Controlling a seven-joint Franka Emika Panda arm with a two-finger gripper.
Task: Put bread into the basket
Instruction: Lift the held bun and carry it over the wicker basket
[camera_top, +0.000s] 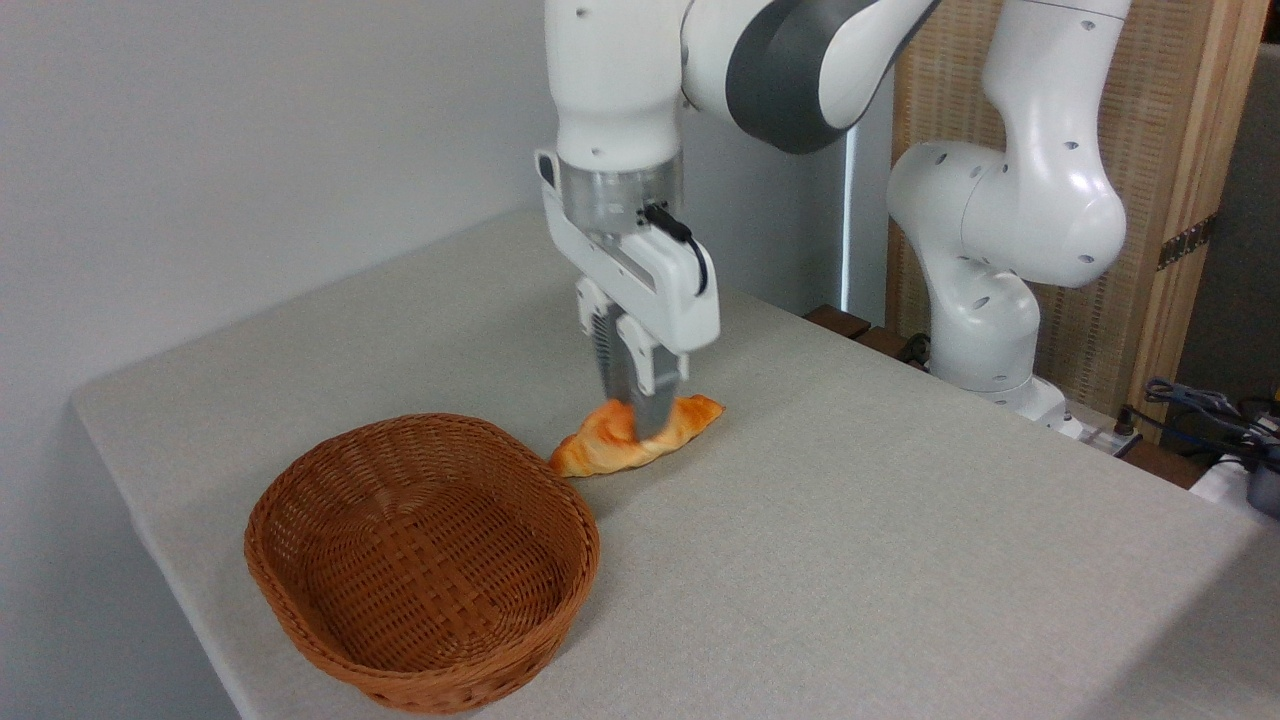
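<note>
The white arm hangs straight down, its gripper (636, 415) closed on the small round orange-golden bun (612, 420), lifted above the grey table (900, 540) before the pointed braided golden loaf (690, 418), near the oval brown wicker basket (300, 590).

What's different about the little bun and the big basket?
The bun is small; the basket is far bigger. The bun is smooth and orange-golden; the basket is brown woven wicker. The bun is held in the jaws of the gripper; the basket sits alone on the table, with nothing in it. Both are rounded and warm-coloured.
</note>
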